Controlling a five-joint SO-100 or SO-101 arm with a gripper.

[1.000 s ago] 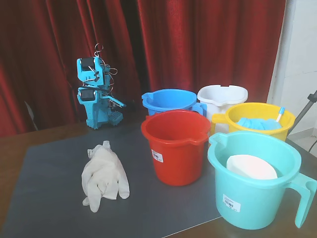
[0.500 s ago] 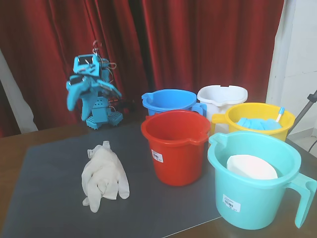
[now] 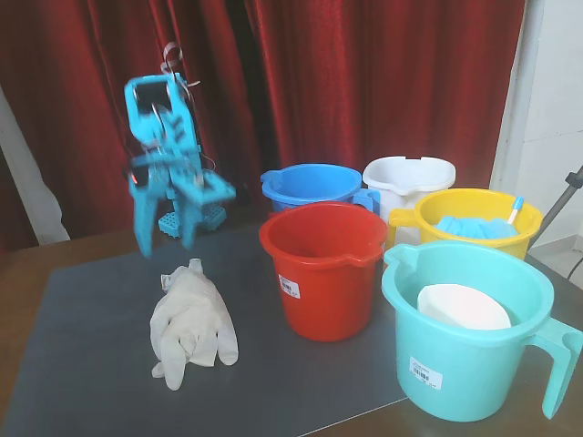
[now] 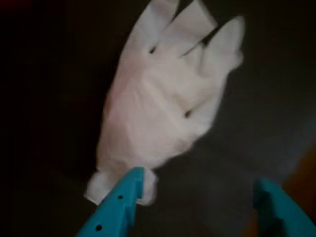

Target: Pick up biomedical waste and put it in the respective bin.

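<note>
The blue arm has unfolded from its tucked pose near the curtain 1 s ago, through a half-raised pose 0.5 s ago, and now reaches forward and down toward the counter [image 3: 55,273]. Its gripper [image 3: 164,238] hangs above the gray mat [image 3: 91,364], just behind the cuff end of the glove bundle [image 3: 191,323], not touching it. The fixed view is motion-blurred around the arm. In the wrist view the gripper [image 4: 202,190] has its 2 blue fingers partly open with nothing between them; the left finger's tip overlaps the cuff end of the glove bundle [image 4: 158,108] in the picture, while the right finger sits over bare mat.

The glove bundle has not moved across the 3 fixed-view frames: it lies flat on the mat, left of the red bucket [image 3: 326,269], limp fingers pointing toward the camera.

The 5 buckets also keep their places. The blue bucket [image 3: 310,185] and white bucket [image 3: 410,177] stand at the back, the yellow bucket [image 3: 478,218] holds blue cloth [image 3: 469,226], and the teal bucket [image 3: 465,332] nearest the camera holds a white disc [image 3: 460,307]. A red curtain [image 3: 364,82] hangs behind everything.
</note>
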